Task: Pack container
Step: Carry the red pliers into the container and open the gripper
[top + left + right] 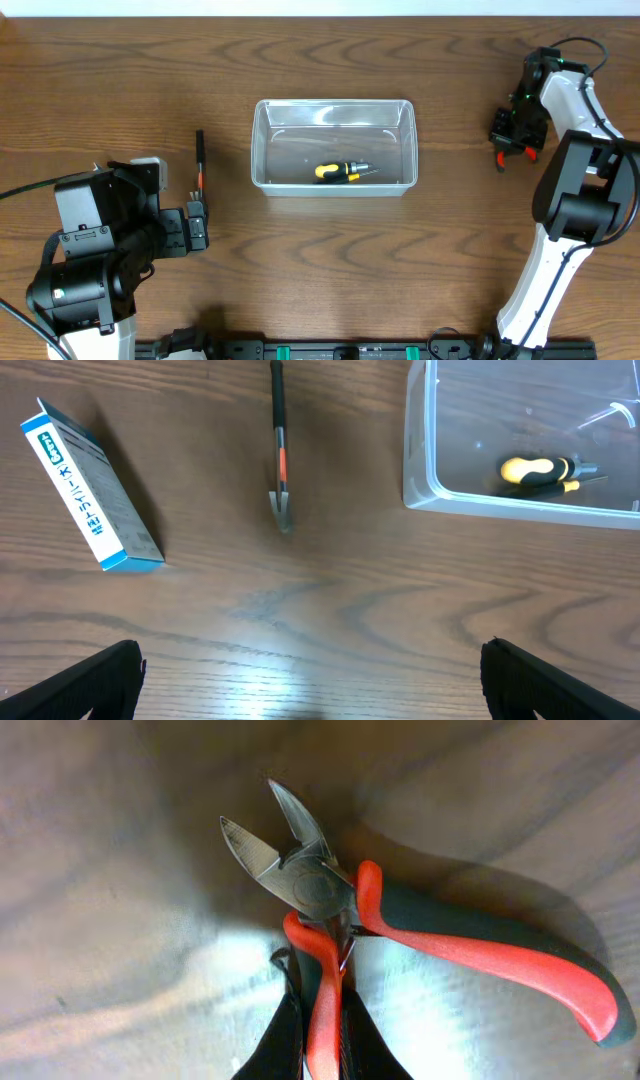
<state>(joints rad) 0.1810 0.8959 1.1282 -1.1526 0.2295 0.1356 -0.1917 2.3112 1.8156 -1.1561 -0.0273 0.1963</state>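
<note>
Two screwdrivers are lying in the container as the right pincer is clamping red cutters and the left pincer is gaping near an unpacked box and, seemingly, a pry tool.

1. A dark brown wood-grain tabletop fills nearly every view.
2. A pale whitish strip borders its far edge in the overhead view; wall or floor, unclear.
3. A soft white glare sits on the wood in the right wrist view.

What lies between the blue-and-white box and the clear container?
A slim black tool with an orange band, touching neither; the left wrist view shows it best.
</note>
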